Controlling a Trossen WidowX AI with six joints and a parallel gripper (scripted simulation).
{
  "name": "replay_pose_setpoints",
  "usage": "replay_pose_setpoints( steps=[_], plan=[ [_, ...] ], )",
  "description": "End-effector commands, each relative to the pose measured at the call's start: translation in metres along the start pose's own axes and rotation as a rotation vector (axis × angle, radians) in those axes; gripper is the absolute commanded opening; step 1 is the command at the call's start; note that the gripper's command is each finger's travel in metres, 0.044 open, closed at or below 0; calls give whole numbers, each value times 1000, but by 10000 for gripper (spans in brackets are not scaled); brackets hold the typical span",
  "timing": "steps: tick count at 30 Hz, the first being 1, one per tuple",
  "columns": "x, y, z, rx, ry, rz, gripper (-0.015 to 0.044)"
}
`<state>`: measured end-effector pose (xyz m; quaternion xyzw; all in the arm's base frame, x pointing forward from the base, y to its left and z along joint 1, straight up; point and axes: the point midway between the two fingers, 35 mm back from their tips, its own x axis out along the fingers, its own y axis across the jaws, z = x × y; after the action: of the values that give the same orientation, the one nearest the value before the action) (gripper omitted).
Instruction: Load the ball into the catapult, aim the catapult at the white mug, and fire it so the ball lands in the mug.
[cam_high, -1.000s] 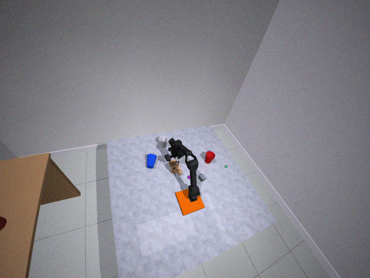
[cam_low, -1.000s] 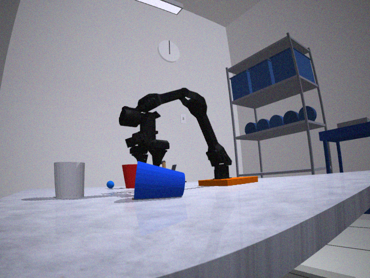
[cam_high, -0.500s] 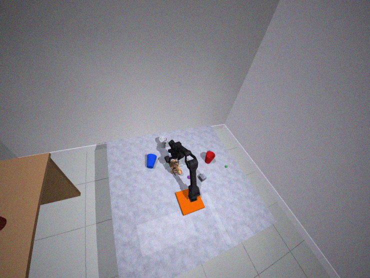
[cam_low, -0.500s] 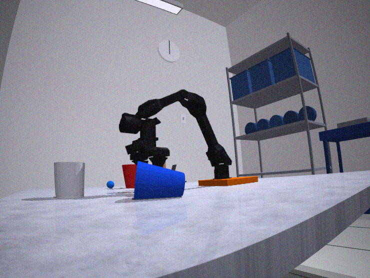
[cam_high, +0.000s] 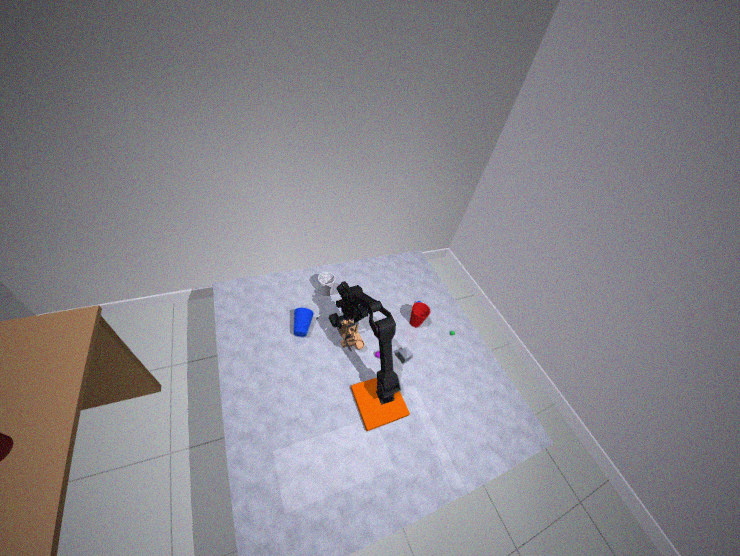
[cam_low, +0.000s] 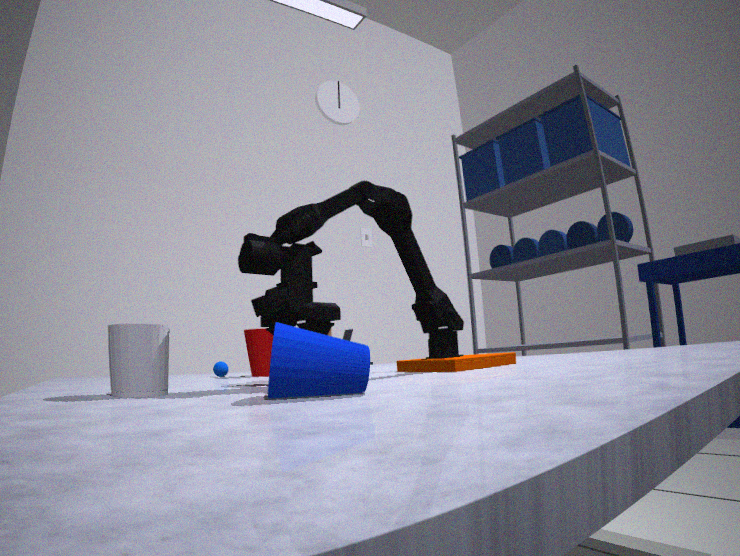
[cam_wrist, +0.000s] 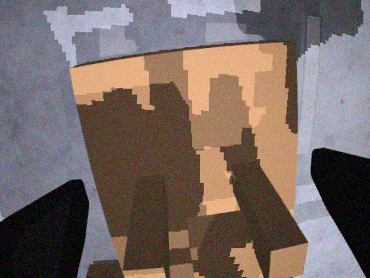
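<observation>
The tan wooden catapult (cam_high: 351, 338) (cam_wrist: 280, 100) stands on the table under my gripper. My gripper (cam_wrist: 201, 178) points down and is open, with one finger on each side of the catapult's front part. Bare table shows between each finger and the wood. The white mug (cam_high: 326, 279) (cam_low: 138, 359) stands upright beyond the catapult. A blue ball (cam_low: 220, 368) lies near the red cup, a purple ball (cam_high: 378, 354) beside the catapult and a green ball (cam_high: 452, 333) at the right. The catapult's cup is out of the wrist view, and I cannot tell whether it holds a ball.
A blue cup (cam_high: 302, 322) (cam_low: 320, 364) lies on its side left of the catapult. A red cup (cam_high: 418, 315) (cam_low: 257, 352) is on the right side. A grey block (cam_high: 403, 354) sits near the arm, whose base is on an orange plate (cam_high: 370, 415) (cam_low: 490, 359).
</observation>
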<state>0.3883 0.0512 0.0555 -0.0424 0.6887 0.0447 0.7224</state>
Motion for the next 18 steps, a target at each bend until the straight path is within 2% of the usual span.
replay_pose_setpoints(
  steps=[1,7,13,14,17,18],
  plan=[
    [0,0,0,0,0,0,309],
    [0,0,0,0,0,0,151],
    [0,0,0,0,0,0,111],
    [-3,0,0,0,0,0,85],
    [-39,0,1,1,0,0,6],
    [-47,0,1,1,0,-1,0]
  ],
)
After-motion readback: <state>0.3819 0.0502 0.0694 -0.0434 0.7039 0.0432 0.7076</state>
